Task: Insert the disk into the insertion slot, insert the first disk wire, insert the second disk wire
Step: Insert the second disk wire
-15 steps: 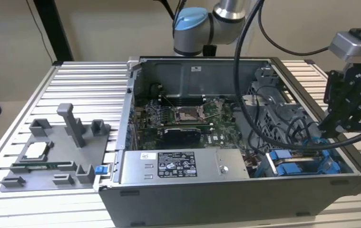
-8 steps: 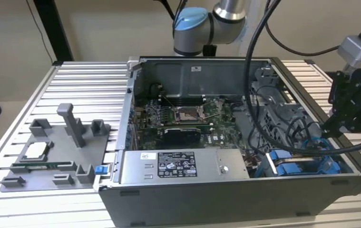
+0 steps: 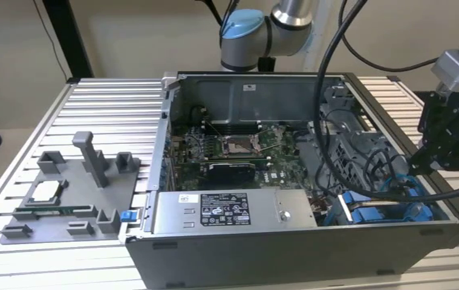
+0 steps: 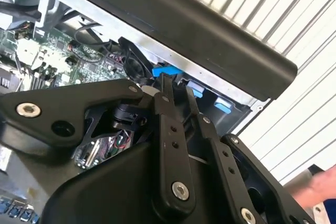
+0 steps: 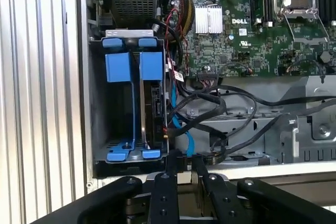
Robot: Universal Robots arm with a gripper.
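The insertion slot (image 5: 97, 103) is a grey metal bay with blue rails in the corner of the open computer case (image 3: 294, 254). In the first wrist view the disk (image 5: 156, 109) stands edge-on inside it, dark, held in its blue frame. A blue wire (image 5: 177, 116) runs beside the disk from the board toward my gripper (image 5: 182, 160), among black wires (image 5: 220, 106). My gripper (image 3: 416, 172) hangs over the case's edge at the exterior view's right, just above the bay (image 3: 383, 208). The second wrist view shows the gripper (image 4: 176, 85) pointing at the bay's blue tabs (image 4: 167, 70).
A grey labelled power-supply box (image 3: 229, 211) lies along the case's front, the motherboard (image 3: 229, 154) behind it. A grey fixture (image 3: 68, 199) with small parts stands on the ribbed table at the exterior view's left. A blurred hand (image 4: 315, 187) shows at the table's edge.
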